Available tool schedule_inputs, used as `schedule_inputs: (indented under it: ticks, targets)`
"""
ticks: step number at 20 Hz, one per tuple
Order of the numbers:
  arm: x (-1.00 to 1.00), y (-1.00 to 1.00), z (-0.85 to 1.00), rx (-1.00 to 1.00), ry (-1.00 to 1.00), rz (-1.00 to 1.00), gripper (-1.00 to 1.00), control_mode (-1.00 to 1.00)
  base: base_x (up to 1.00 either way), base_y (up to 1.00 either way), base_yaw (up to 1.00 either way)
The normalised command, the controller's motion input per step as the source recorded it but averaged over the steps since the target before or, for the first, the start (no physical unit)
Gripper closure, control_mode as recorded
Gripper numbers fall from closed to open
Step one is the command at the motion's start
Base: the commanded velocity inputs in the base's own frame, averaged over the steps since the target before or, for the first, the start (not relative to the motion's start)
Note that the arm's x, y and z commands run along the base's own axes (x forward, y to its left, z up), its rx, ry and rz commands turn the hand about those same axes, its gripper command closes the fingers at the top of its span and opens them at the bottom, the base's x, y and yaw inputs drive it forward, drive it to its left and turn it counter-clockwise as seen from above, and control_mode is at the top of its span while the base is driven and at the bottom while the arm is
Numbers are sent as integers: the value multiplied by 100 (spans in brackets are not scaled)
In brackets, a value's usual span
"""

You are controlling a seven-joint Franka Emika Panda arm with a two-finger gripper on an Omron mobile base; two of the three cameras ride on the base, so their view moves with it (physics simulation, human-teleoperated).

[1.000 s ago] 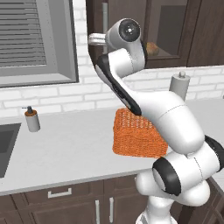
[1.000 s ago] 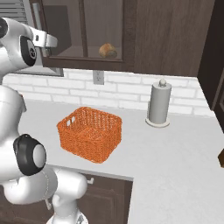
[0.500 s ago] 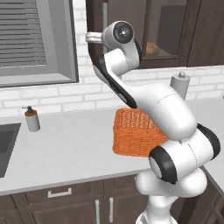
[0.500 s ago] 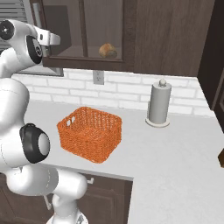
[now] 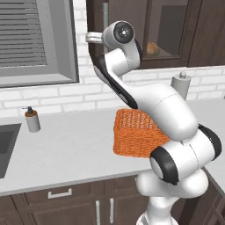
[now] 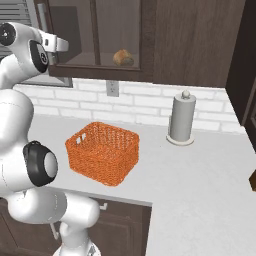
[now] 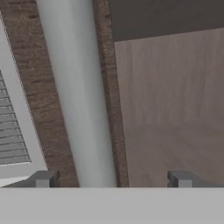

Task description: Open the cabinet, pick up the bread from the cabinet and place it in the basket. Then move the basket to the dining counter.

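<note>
Against the cabinet point(image 6: 150, 35) door we hold our gripper point(image 7: 111, 179), jaws apart around its silver handle point(image 7: 78, 96).

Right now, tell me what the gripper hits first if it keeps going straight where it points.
Probably the silver bar handle of the cabinet. In the hand view it runs up between the two fingertips, with the open gripper straddling it. How much gap is left is hard to judge.

Your light grey worktop point(image 6: 200, 200) carries the basket point(image 6: 103, 152), sitting flat near the front edge. A paper towel holder point(image 6: 181, 119) stands by the wall, and what looks like a soap dispenser point(image 5: 31, 119) beside the sink point(image 5: 6, 147).
</note>
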Motion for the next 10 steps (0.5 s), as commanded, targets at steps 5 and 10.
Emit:
schedule_inputs:
  ticks: [5, 10]
  targets:
    - [26, 0, -2, 0, 0, -2, 100, -100, 0, 0, 0]
    - [-1, -9, 0, 0, -1, -1, 100, -100, 0, 0, 0]
